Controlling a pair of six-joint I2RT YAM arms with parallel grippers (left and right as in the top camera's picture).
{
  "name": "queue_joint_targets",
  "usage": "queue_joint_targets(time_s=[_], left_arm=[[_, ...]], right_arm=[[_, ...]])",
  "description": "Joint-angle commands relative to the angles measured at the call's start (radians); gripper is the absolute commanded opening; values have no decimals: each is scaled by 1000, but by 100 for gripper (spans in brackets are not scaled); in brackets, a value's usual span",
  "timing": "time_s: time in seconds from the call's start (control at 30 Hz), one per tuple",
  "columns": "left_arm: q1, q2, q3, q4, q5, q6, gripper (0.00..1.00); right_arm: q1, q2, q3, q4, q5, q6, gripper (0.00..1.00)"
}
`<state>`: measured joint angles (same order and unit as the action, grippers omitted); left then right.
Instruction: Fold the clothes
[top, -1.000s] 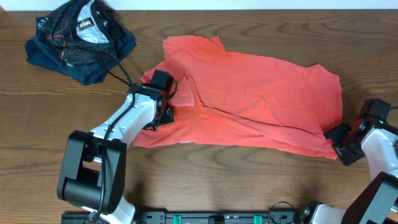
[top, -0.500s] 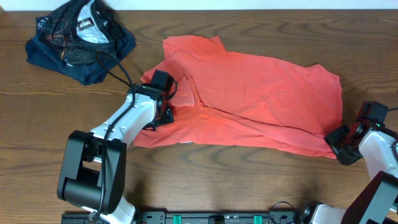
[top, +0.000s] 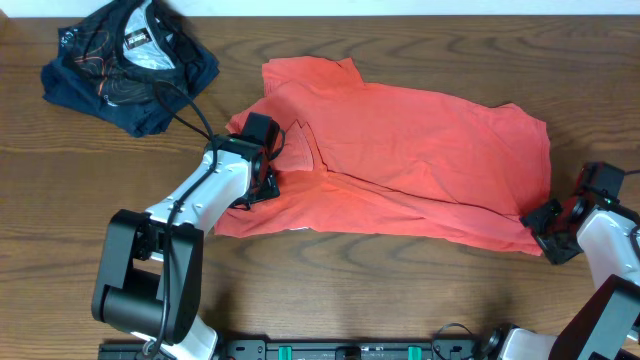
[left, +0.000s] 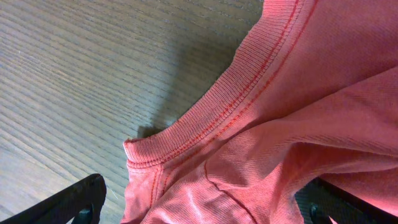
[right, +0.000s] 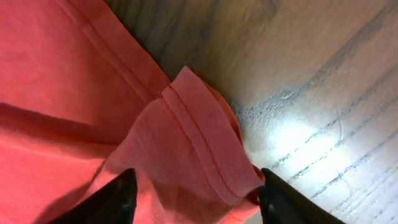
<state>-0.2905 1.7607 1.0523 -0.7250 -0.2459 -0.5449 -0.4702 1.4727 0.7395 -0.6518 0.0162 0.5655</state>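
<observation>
T-shirt (top: 400, 150) lies spread across the middle of the table (top: 400, 290) in the overhead view, with the left gripper (top: 268, 165) at its nine o'clock edge and the right gripper (top: 553, 222) at its four o'clock corner. Left wrist: jaws spread wide, with the ribbed collar (left: 236, 99) between them, ungripped. Right wrist: jaws apart around the hem corner (right: 199, 155), seemingly not nipping it. Closing here may catch only one layer, dragging the fold crooked.

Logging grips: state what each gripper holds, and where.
Left gripper open over the coral-red cotton T-shirt's collar, holding nothing. Right gripper brackets its hem corner; grip unclear.
</observation>
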Motion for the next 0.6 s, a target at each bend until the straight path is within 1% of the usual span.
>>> queue_joint_targets(time_s=[0.0,0.13,0.2,0.3,0.33,0.57], left_arm=[[6,11,-8,-4,-8,10,98],[6,11,-8,-4,-8,10,98],[6,11,-8,-4,-8,10,98],[6,11,-8,-3,-8,10,98],[6,11,-8,-3,-8,10,98],[6,11,-8,3,-8,10,98]], right_arm=[[10,7,40,4,10,-32,64],[10,7,54,-6,10,-32,63],[10,7,54,-11,10,-32,59],[10,7,52,-23,10,-32,47],[10,7,49,-23,5,-32,45],[10,7,23,-25,2,-28,43]])
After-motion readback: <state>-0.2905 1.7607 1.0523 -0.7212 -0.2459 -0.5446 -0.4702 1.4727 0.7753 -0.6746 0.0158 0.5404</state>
